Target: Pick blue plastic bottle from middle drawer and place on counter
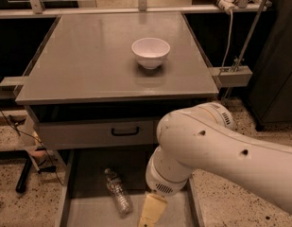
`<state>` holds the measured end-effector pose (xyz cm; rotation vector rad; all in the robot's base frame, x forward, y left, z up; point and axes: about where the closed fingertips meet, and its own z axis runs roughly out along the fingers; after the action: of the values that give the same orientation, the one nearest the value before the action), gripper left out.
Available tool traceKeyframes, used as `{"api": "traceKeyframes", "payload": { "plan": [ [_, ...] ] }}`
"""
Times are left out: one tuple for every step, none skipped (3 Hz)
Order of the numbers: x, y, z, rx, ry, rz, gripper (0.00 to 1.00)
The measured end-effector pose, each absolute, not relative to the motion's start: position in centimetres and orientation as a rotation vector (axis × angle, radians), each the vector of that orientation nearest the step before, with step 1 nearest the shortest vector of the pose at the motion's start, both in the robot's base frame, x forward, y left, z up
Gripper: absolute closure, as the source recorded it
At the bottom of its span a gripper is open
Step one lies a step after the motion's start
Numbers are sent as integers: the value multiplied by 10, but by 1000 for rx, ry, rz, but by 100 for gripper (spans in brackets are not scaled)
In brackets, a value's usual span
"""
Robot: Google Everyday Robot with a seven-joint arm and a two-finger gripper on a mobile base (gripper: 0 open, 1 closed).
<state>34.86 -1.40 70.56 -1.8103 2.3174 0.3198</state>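
Nothing was picked yet — the blue plastic bottle [118, 193], clear and ribbed, lay on its side on the flat grey floor of the middle drawer [86, 211], while the smooth grey counter [84, 65] held a round white bowl [150, 52]. The gripper [152, 212] hung low over the drawer, just right of the bottle — open or closed, I could not tell.

Blue plastic bottle [118, 197]: clear, ribbed, lying on its side on the floor of the middle drawer [88, 211], lower centre of frame, cap end toward upper left. Drawer stands open. Counter surface [98, 56]: flat, grey, upper frame. End effector [152, 213]: bottom edge, just right of the bottle.
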Motion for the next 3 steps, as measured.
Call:
{"api": "traceKeyframes", "payload": {
  "plan": [
    [344,-6,688,-1771,2319,407,0],
    [352,12,644,-1727,2339,440,0],
    [374,31,618,-1609,2389,427,0]
  ]
}}
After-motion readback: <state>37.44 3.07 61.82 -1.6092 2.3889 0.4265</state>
